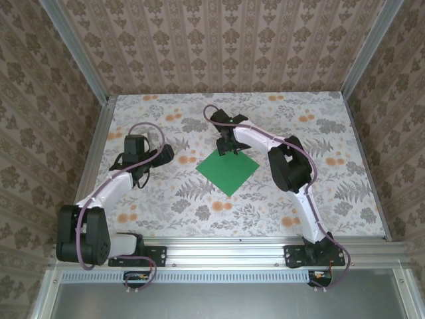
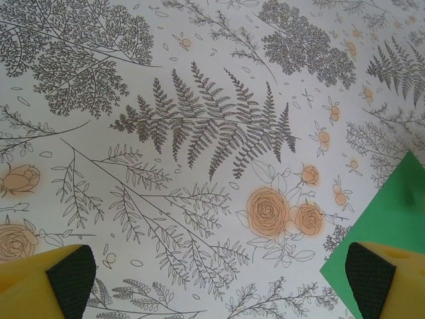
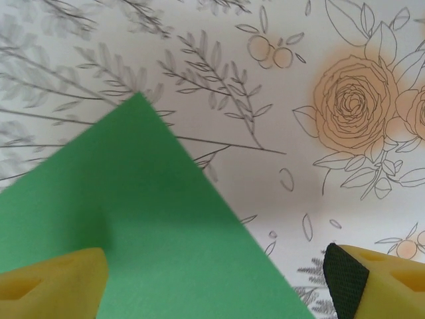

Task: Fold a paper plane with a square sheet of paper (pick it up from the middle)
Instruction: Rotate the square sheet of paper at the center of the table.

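Closest to the right wrist lens: two yellow fingers point(image 3: 53, 286) with dark pads point(image 3: 345, 279), set well apart. Right pincer point(image 3: 212, 286) thus spread, clamped on nothing. One finger low over the paper point(image 3: 133, 226), the other over bare bench point(image 3: 279, 86), with a straight paper edge running between them. Contact between finger and paper: cannot tell. Bright green, unfolded, lying flat near the middle of the bench. Seen from above, turned corner-on like a diamond, with the right pincer at its far corner.

Left pincer point(image 2: 216, 282) likewise spread wide, gripping nothing, hanging over the floral bench to the left of the paper. From its wrist, one green corner at the right edge, near the right-hand finger. From above, left pincer and paper apart, patterned bench between them.
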